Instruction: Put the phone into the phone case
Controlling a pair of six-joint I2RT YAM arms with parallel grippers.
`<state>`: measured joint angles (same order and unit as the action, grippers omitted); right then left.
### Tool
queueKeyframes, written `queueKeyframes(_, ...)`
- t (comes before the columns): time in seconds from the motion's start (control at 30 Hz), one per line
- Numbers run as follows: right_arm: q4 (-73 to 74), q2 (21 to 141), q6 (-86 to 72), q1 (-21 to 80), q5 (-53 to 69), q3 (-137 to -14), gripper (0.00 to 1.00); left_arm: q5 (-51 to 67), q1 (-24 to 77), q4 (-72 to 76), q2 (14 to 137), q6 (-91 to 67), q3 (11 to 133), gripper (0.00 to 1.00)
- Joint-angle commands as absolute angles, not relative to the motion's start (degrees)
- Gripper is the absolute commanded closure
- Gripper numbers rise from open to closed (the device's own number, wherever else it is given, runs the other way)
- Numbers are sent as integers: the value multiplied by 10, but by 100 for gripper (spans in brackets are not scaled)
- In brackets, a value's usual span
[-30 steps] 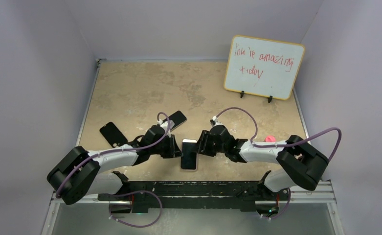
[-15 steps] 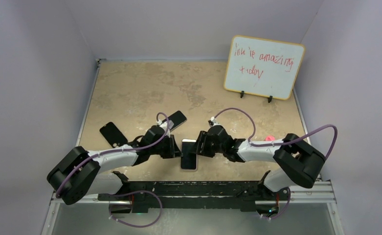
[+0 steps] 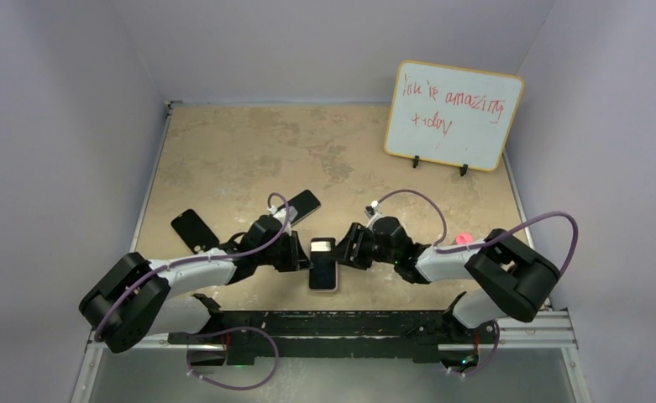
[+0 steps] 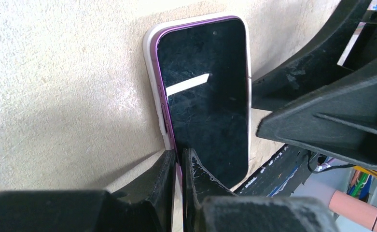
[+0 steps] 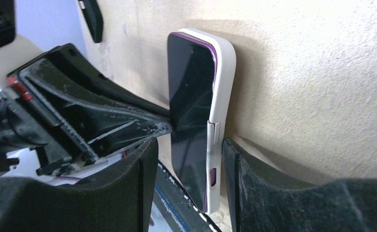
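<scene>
You had on record: table [image 3: 223, 143], one; phone [image 3: 324, 270], one; white case [image 5: 223, 87], one; dark slabs, two, namely the left slab [image 3: 195, 230] and the far slab [image 3: 301, 204]; whiteboard [image 3: 454, 115], one; pink object [image 3: 463, 238], one; grippers, two, namely the left gripper [image 3: 306, 256] and the right gripper [image 3: 345, 252].

You lose the lower end of the purple-edged black phone [image 4: 203, 101] behind the left hand [image 4: 178, 154], bottom centre.

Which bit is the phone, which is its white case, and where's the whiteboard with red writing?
phone [image 4: 208, 96]: left wrist view, middle of its dark screen.
white case [image 5: 223, 87]: right wrist view, its side wall.
whiteboard [image 3: 454, 113]: top view, its white face.
</scene>
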<state>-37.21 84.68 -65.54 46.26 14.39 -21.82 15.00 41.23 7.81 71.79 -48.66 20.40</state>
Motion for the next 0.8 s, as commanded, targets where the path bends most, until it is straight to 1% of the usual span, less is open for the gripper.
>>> queueKeyframes(0.0,-526,809,-683,470,198,-204,48,162,417,75,722,-482,198,90)
queueKeyframes(0.17,-517,820,-670,470,200,-209,48,165,418,76,718,-484,198,90)
queueKeyframes(0.43,-623,878,-697,470,220,-196,52,171,417,80,713,-491,195,91)
queueKeyframes(0.53,-618,884,-699,470,221,-198,54,171,417,83,711,-494,193,91)
queueKeyframes(0.63,-596,882,-694,470,211,-198,59,174,417,85,709,-498,192,91)
queueKeyframes(0.77,-543,875,-681,470,189,-200,71,173,418,80,700,-499,193,89)
